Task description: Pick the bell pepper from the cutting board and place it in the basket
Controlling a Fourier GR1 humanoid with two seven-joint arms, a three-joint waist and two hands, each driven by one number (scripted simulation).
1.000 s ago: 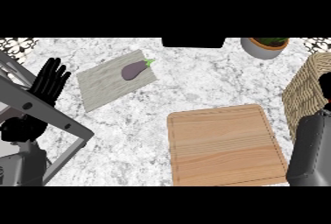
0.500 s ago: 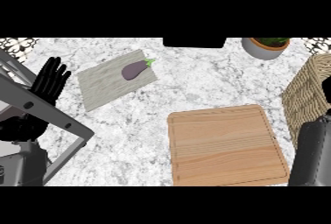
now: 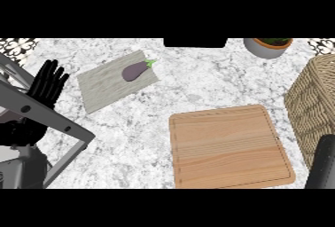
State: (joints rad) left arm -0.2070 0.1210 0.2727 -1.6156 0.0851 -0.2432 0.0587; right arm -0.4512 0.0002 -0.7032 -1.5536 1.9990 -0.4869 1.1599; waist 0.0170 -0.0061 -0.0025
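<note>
Left hand [image 3: 47, 84] rests open beside the cutting board [image 3: 229, 147].

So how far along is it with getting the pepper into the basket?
No pepper shows: the board is bare, and the basket hides its inside, so I cannot tell if it is done. The left hand rests open at the left, holding nothing; of the right, only a dark arm shows beside the basket. An eggplant lies on a mat.

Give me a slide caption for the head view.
Bare wooden cutting board beside wicker basket, eggplant on grey mat, left robot hand open at counter's left.
</note>
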